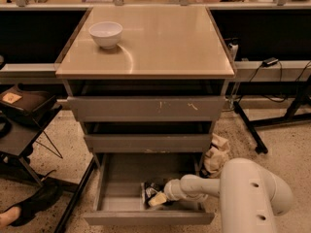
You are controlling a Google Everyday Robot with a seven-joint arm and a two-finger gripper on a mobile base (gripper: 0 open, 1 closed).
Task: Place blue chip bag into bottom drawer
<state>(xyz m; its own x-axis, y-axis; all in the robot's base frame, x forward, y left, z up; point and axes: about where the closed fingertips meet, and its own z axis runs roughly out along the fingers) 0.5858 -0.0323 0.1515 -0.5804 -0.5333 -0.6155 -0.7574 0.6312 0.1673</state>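
The bottom drawer (116,178) is pulled open below the cabinet, with tall grey side walls and a flat grey floor. The blue chip bag (150,191) shows as a dark shiny shape in the drawer near the front right. My white arm reaches in from the right, and my gripper (156,198) is down inside the drawer, right at the bag. Its pale fingertips (158,199) cover part of the bag. I cannot tell whether the bag rests on the floor or is held just above it.
A white bowl (106,34) stands on the beige cabinet top (160,47). Two closed drawer fronts (146,108) sit above the open one. A beige cloth rag (216,154) lies on the floor to the right. A black stand (24,125) and a shoe (29,208) are at the left.
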